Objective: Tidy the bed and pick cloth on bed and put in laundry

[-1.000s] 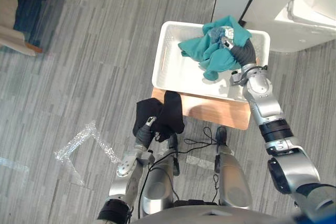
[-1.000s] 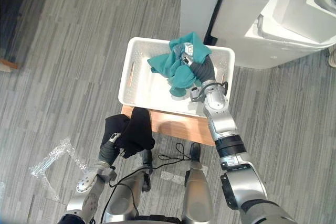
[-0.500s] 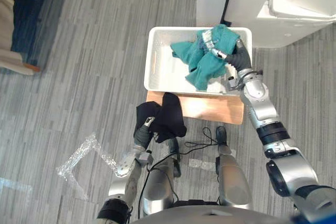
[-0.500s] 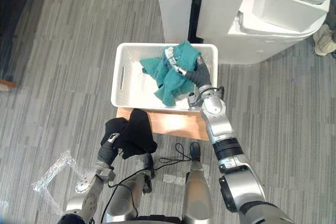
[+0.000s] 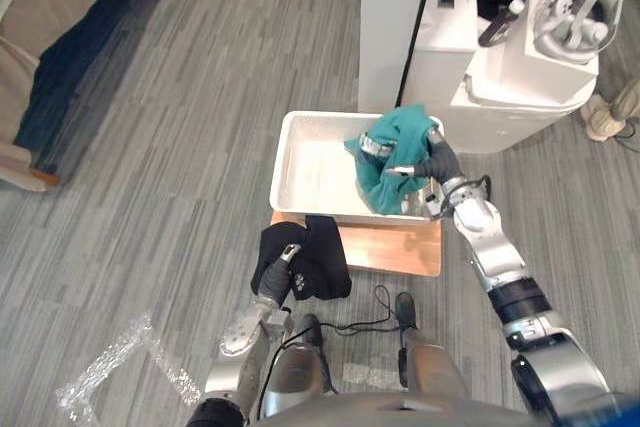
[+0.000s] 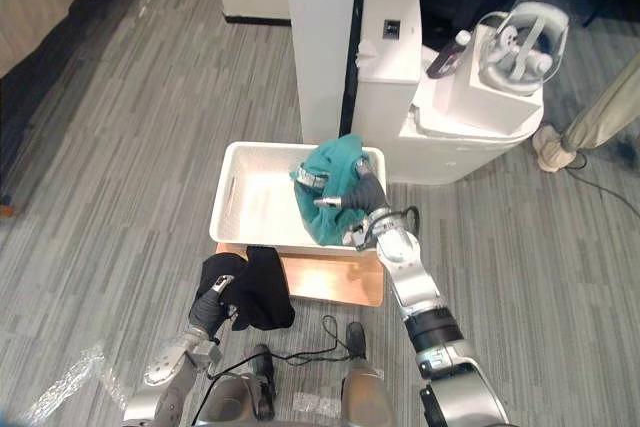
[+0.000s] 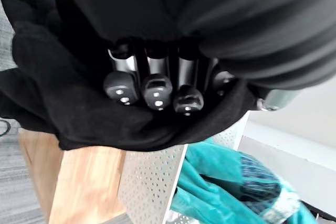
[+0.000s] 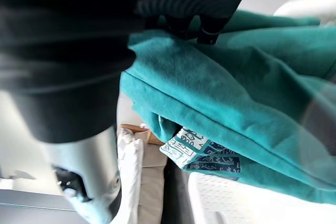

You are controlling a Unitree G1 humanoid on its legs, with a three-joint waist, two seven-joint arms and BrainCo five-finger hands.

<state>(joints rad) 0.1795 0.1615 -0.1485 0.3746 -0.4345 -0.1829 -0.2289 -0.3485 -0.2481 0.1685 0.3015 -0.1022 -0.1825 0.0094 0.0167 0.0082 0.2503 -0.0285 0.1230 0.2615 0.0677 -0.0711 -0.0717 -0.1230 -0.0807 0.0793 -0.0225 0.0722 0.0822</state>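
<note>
While teal cloth (image 5: 395,154) hangs crumpled, black cloth (image 5: 318,265) is balled up.

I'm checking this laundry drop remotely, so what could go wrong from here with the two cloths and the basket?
1. The right hand is releasing the teal cloth over the white basket's far right corner; released there, part may drape over the rim or fall outside.
2. The left hand holds the black cloth outside the basket, by the wooden stand; dropped now, it would likely miss.
</note>
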